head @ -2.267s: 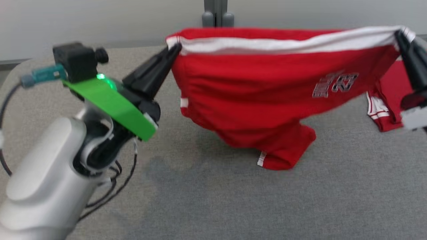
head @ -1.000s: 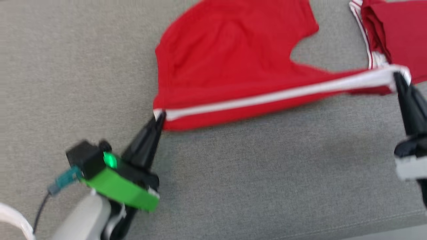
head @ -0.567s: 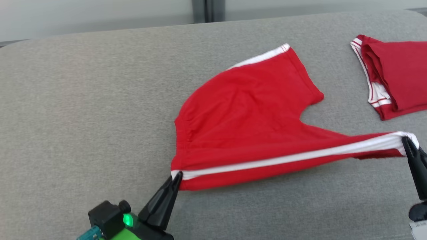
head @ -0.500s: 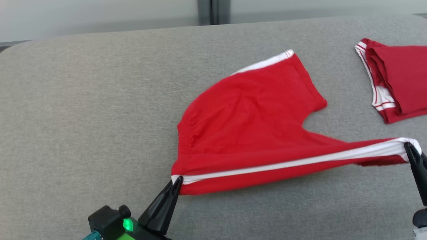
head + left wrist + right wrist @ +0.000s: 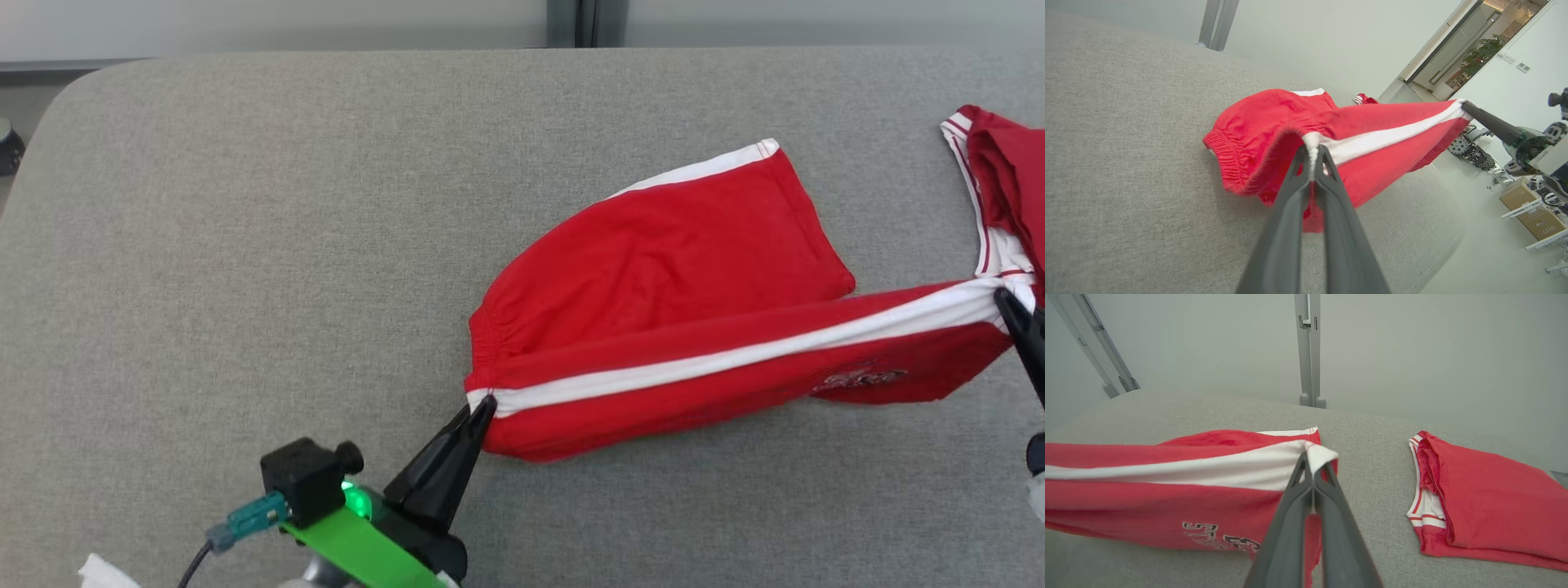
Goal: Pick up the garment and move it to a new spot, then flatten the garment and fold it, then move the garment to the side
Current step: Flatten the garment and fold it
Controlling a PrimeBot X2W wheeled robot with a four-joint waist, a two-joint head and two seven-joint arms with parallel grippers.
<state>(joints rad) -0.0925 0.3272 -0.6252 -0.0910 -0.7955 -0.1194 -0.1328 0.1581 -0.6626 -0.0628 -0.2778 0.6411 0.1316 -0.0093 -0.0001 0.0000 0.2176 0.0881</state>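
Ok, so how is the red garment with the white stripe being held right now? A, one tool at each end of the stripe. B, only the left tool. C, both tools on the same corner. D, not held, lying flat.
A: the left tool is shut on one end of the garment's white stripe and the right tool on the other end, with the stripe stretched between them.

Red garment (image 5: 653,269), white side stripe

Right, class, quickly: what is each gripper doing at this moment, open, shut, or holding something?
Left gripper: shut on the red shorts, at the waistband end.
Right gripper: shut on the red shorts, at the leg hem.
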